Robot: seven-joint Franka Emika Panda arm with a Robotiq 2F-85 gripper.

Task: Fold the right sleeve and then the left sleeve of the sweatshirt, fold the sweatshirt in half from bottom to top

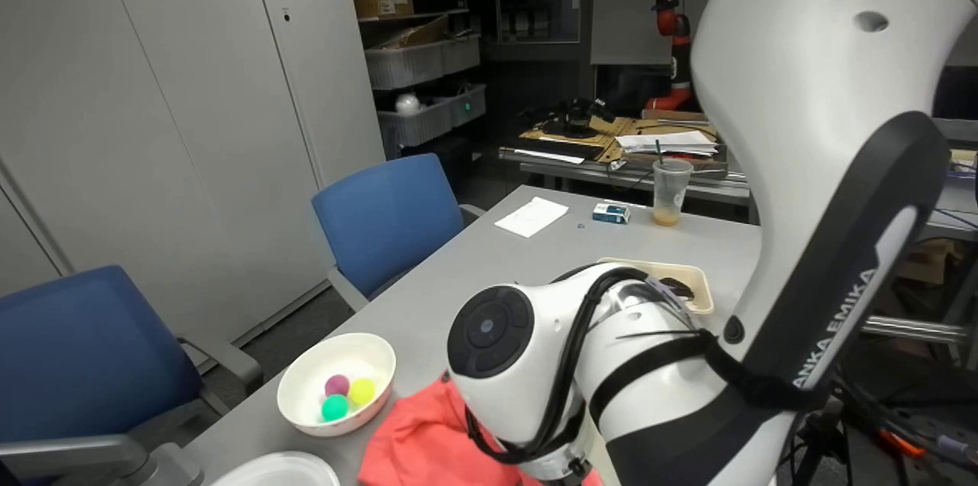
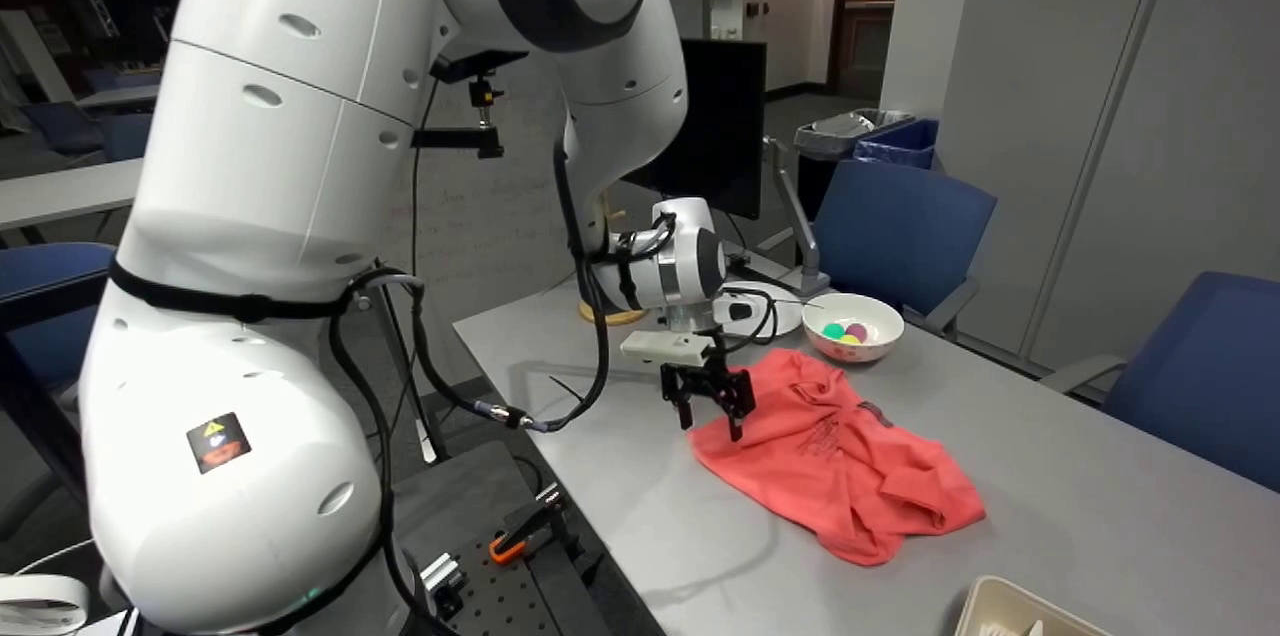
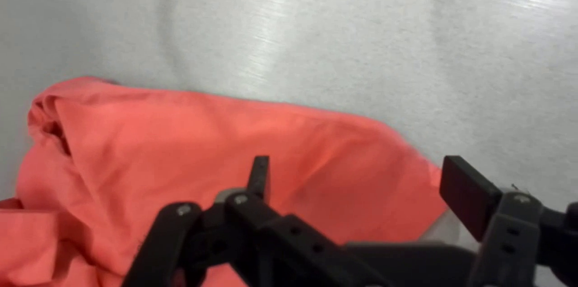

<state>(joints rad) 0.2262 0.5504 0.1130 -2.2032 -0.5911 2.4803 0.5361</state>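
Smooth gray tabletop (image 2: 1060, 441). Black two-fingered claw (image 2: 711, 424) above it, spread wide, over one edge of rumpled coral-red fabric sweatshirt (image 2: 840, 461); contact unclear. Beyond sweatshirt from claw: round white bowl (image 2: 882, 318), green, purple, yellow balls (image 1: 335, 408) inside. Well apart from claw: cream rectangular tray (image 2: 968, 611).

Free to pass over bare table (image 2: 1120, 476) between sweatshirt (image 2: 850, 476) and blue chair (image 2: 1220, 376), also along the edge toward the arm (image 2: 260, 176). Boxed in at the hand (image 2: 711, 424) end by bowl (image 2: 875, 349), just beside sweatshirt, plus white dish (image 1: 283, 471) and monitor (image 2: 730, 131). Limited at the opposite end by tray (image 2: 975, 608), apart from sweatshirt. Roomy between widely spread fingers (image 3: 467, 194).
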